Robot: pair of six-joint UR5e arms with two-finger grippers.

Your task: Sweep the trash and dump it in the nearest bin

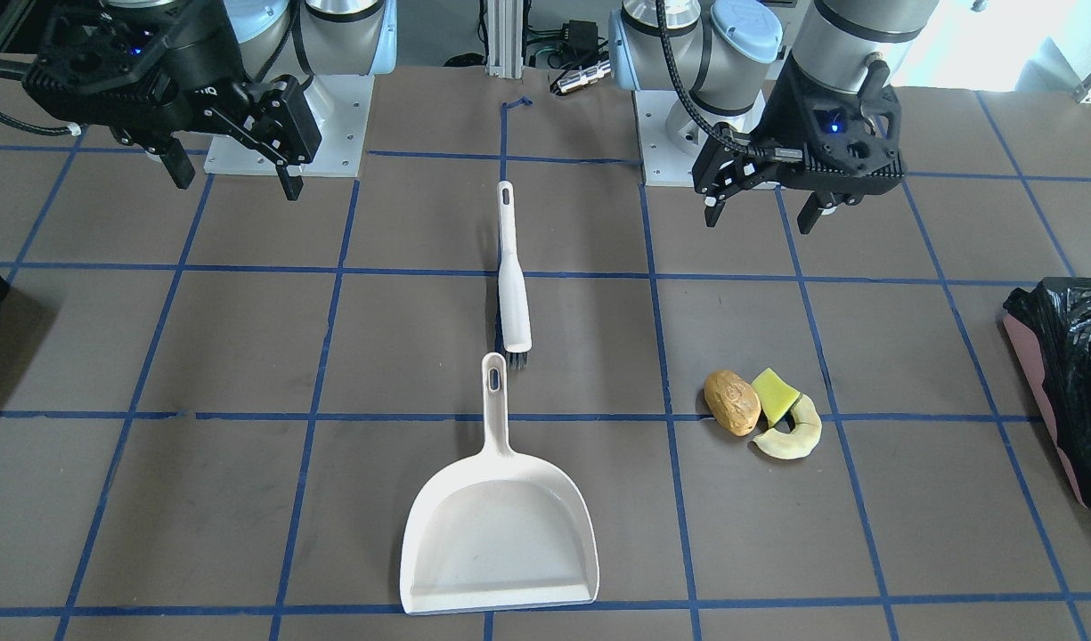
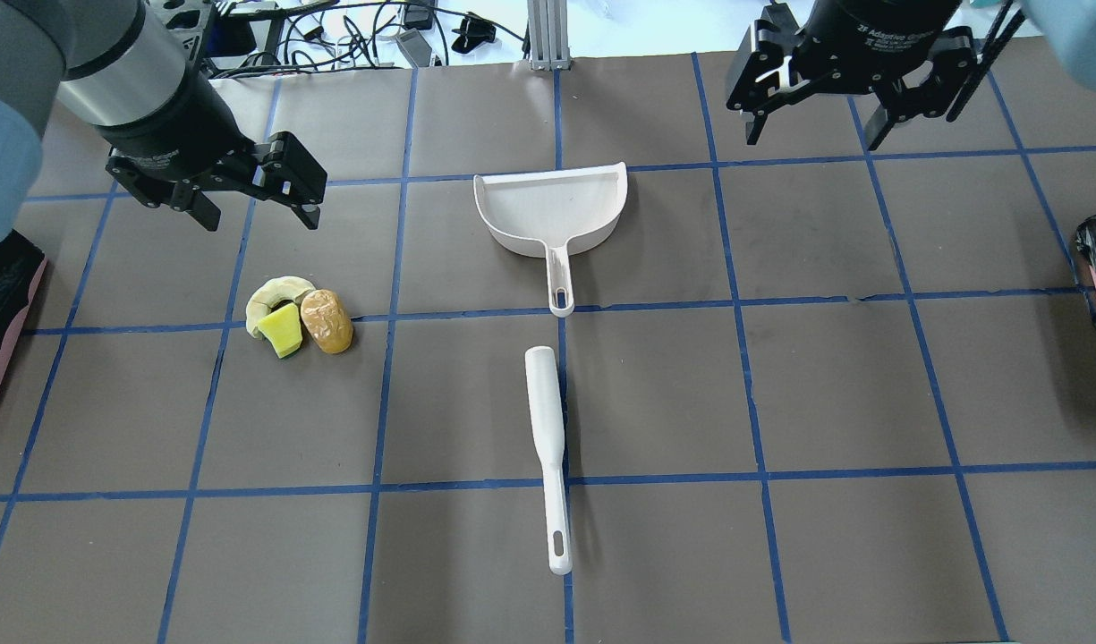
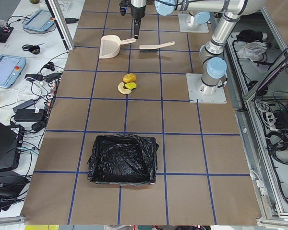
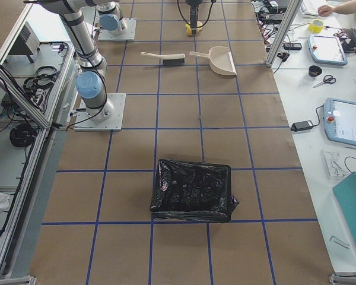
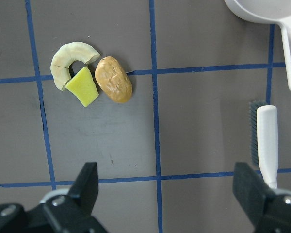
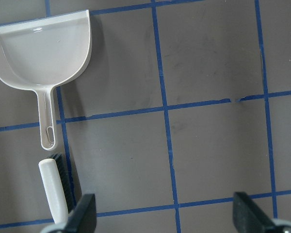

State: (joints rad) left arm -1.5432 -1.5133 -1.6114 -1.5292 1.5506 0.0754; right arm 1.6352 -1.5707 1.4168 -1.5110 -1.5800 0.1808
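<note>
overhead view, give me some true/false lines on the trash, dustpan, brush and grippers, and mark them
1. The dustpan is empty. True.
2. The left gripper holds the brush. False: it is open and holds nothing; the brush lies on the table.
3. The three pieces of trash lie together in one cluster. True.
4. The trash is in the bin. False: it lies on the table, apart from the bin.
5. The right gripper is shut on the dustpan's handle. False: it is open, above the table and off to the side of the dustpan.
</note>
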